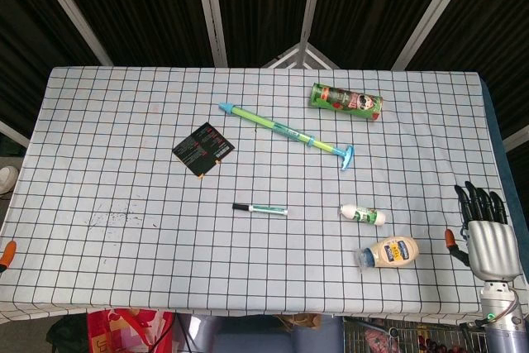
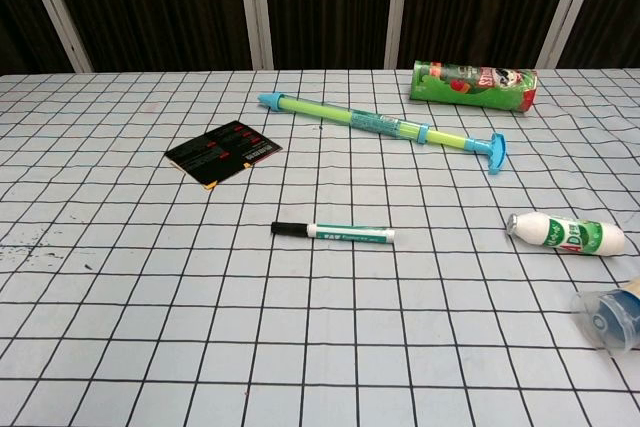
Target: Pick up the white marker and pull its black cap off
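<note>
One right hand (image 1: 488, 233) shows at the table's (image 1: 99, 121) near right corner, fingers spread and straight, holding nothing. The left hand shows only an orange tip (state unreadable). One white marker (image 1: 260, 208) lies mid-table, black cap (image 1: 240, 206) on, left of one small white bottle (image 1: 362, 215).

Even, bright light; perhaps slight softness.

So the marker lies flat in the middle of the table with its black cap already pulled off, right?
Not quite. The white marker does lie flat mid-table, but its black cap is still on, at its left end. The chest view shows it best.
</note>
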You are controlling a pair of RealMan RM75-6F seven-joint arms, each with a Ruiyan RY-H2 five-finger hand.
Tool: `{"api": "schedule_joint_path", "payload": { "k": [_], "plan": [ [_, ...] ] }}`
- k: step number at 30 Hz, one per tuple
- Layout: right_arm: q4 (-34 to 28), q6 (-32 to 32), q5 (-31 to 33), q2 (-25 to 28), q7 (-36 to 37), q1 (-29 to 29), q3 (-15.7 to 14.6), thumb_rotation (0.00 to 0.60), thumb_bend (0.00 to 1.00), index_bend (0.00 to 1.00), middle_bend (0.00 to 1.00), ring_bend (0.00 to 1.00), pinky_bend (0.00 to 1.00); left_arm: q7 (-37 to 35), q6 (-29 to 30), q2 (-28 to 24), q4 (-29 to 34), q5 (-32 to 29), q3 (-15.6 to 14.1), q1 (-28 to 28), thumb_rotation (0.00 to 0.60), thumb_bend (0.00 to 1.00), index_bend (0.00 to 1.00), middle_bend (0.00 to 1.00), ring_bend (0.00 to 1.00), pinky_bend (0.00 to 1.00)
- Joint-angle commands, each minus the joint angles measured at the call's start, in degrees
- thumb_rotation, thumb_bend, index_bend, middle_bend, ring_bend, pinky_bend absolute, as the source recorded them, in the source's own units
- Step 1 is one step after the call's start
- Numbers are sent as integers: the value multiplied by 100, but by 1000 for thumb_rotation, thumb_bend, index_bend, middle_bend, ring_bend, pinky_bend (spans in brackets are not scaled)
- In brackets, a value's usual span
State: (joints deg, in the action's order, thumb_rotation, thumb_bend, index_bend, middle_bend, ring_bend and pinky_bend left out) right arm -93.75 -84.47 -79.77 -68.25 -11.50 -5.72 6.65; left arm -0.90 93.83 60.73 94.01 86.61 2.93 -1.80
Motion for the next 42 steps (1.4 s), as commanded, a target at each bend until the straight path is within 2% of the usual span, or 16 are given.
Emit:
{"api": "schedule_joint_path", "payload": {
  "k": [1, 15, 29, 34, 42],
  "plan": [
    [-6, 20, 8, -2, -15, -17, 9, 600, 418, 0, 34, 58, 0, 8, 40, -3, 10, 23, 2, -16, 600, 497, 0, 0, 0, 37],
    [38, 66, -11, -136, -118, -61, -15, 600, 419, 5, 34, 58, 0, 24, 98, 15, -15, 87, -8, -44, 600, 497, 0, 0, 0, 37],
    [-366, 200, -8, -269, -561, -254, 50, 600, 419, 98, 34, 58, 0, -141, 66, 53, -142, 49, -41, -87, 600, 497, 0, 0, 0, 37],
    [-536, 454, 227, -625, -719, -522, 241, 600, 418, 143, 34, 58, 0, -132, 48, 17, -64, 93, -19, -46, 600, 497, 0, 0, 0, 37],
    [-669, 1160, 973, -1490, -1234, -1284, 693, 600, 418, 221, 34, 58, 0, 99, 95, -24, 47, 116, -12, -56, 600, 497, 0, 0, 0, 37]
  ]
}}
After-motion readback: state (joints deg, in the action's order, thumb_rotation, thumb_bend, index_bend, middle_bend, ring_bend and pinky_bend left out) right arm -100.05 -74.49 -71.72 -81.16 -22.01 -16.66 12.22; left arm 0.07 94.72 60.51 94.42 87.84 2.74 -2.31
